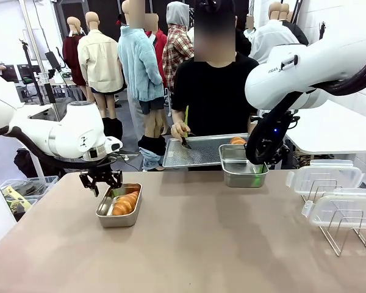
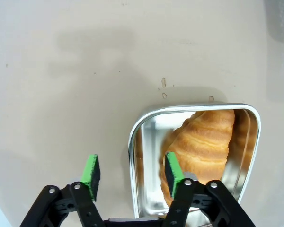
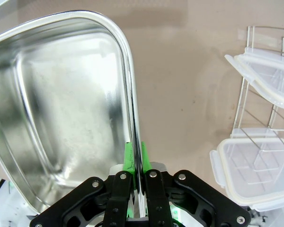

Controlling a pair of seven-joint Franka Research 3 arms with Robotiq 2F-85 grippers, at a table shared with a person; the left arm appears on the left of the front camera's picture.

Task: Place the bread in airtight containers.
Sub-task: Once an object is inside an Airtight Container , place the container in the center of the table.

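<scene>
Lifting the left claw [image 2: 131, 172] straight up looks wisest. Its jaws stand wide and empty, one pad [image 2: 173, 171] over the croissant [image 2: 203, 142] lying inside the near tin [image 2: 132, 142], the other outside its rim (a sideways drift would likely nudge the tin). Beyond and right of that tin, the right claw [image 3: 134, 161] is pinched tight on the wall of an empty tin [image 3: 61, 94]. Farther beyond, another croissant [image 1: 237, 140] is half hidden. Well right of the near tin, the clear lids [image 3: 255, 175] are cut off.
</scene>
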